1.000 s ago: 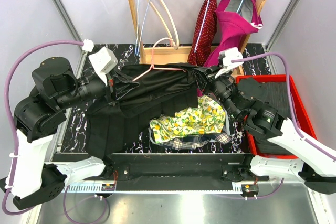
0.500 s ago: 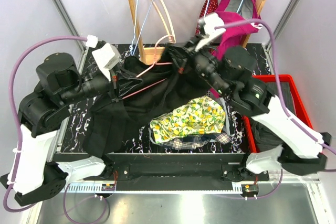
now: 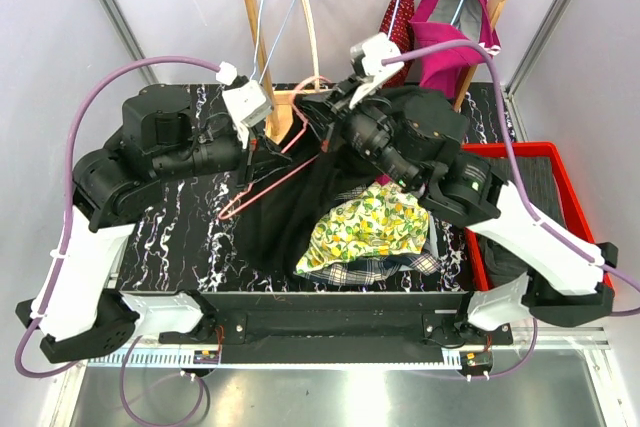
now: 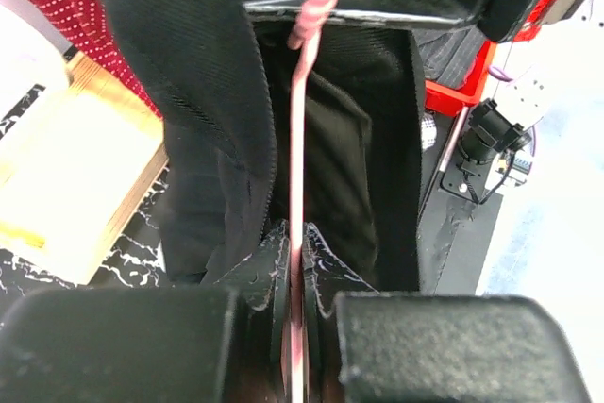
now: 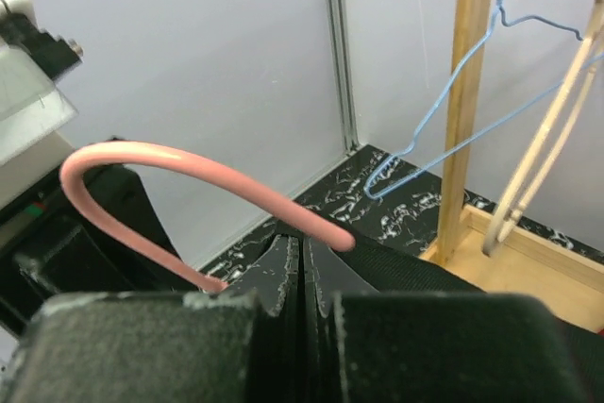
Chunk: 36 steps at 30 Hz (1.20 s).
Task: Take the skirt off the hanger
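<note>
Top external view: at the near side of the table (image 3: 180,247) lies a yellow floral cloth (image 3: 365,232). Behind it the black skirt (image 3: 290,212) hangs from the right claw (image 3: 328,119), fingers together on its fabric. To the left, the left claw (image 4: 294,244) is clamped on the pink hanger (image 3: 270,185) wire. Far: wooden rack (image 3: 247,17).

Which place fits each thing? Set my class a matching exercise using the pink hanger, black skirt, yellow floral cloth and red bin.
1 pink hanger
2 black skirt
3 yellow floral cloth
4 red bin

A at the far right
B clamped in the left pincer
C lying on the table, near its front edge
D gripped by the right pincer

Pairs: 1-B, 2-D, 3-C, 4-A
</note>
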Motion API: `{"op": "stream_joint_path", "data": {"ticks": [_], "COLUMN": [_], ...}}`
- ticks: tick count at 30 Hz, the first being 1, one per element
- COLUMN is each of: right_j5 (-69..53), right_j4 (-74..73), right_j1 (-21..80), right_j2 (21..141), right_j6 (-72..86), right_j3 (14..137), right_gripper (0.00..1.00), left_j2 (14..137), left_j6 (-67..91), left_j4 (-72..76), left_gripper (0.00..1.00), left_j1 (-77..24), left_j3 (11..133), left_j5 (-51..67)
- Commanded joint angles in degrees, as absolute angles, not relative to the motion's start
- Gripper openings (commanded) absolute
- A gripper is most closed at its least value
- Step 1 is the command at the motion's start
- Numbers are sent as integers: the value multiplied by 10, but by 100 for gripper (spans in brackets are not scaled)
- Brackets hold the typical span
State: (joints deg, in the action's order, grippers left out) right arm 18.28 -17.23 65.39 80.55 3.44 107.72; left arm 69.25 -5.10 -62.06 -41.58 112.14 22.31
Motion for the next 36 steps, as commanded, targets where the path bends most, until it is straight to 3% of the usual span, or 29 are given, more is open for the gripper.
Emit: {"op": "stream_joint_path", "data": {"ticks": [1,8,14,19,28,36], "right_j5": [205,407,492,518,466,383], "right_j4": [-199,-220,-223,-233,-265,-287], "right_j1": [682,681,682,681,681,681], "right_j2": [765,674,617,602,645,703], "right_j6": [14,-95,-194,-211,-154,-81], "right_j3": [1029,1012,1080,1099,1102,1107], "right_gripper": [0,0,0,0,0,0], "left_j2": [690,664,623,604,628,728], "left_j6": [-69,-81,-64,-55,-5,37], "left_j4": [-496,-501,-489,-486,-460,-449], "left_gripper": [3,0,0,0,0,0], "left_j1": [-424,-424,-404,-389,-376,-375], "left_j3": [1140,1233,1285,1253,1167,1223], "left_j5": [221,194,197,160,57,-43]}}
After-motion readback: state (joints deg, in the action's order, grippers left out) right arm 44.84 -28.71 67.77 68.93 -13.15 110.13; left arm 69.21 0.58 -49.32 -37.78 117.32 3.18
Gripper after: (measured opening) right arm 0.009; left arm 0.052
